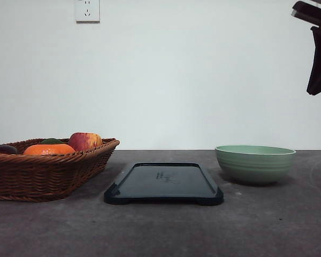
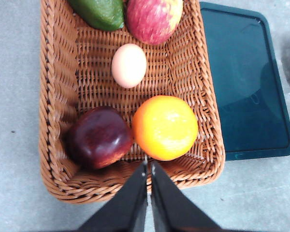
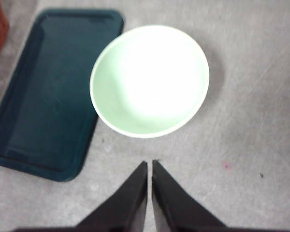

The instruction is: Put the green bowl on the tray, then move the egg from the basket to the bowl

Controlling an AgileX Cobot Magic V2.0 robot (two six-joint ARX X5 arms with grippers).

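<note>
- Wicker, brown and braided at the rim: the basket (image 1: pixel 48 168) sits at the table's left side, with the tray (image 1: pixel 163 184) just beside it toward the middle.
- Tray is dark, flat and bare on its surface; the green bowl (image 1: pixel 255 163) stands upright on the grey table (image 1: pixel 160 230) just to the tray's right, close to it but not on it.
- From the left wrist camera, the egg (image 2: pixel 129 65) lies on the basket's woven floor, near the centre, touching no other fruit.
- Around the egg in the basket: a red-yellow apple (image 2: pixel 153 19) and a green fruit (image 2: pixel 99 12) at one end, an orange fruit (image 2: pixel 165 127) and a dark purple fruit (image 2: pixel 99 137) at the other.
- Left gripper (image 2: pixel 148 166) hangs above the basket's end by the orange fruit, fingertips drawn together, nothing between them.
- Right gripper (image 3: pixel 149 166) hangs above bare table just beside the bowl, fingertips likewise pressed together and holding nothing.
- Bowl interior, seen from the right wrist camera, is washed out by glare; nothing can be made out inside it.
- Dark part of the right arm (image 1: pixel 318 53) shows high at the front view's upper right.
</note>
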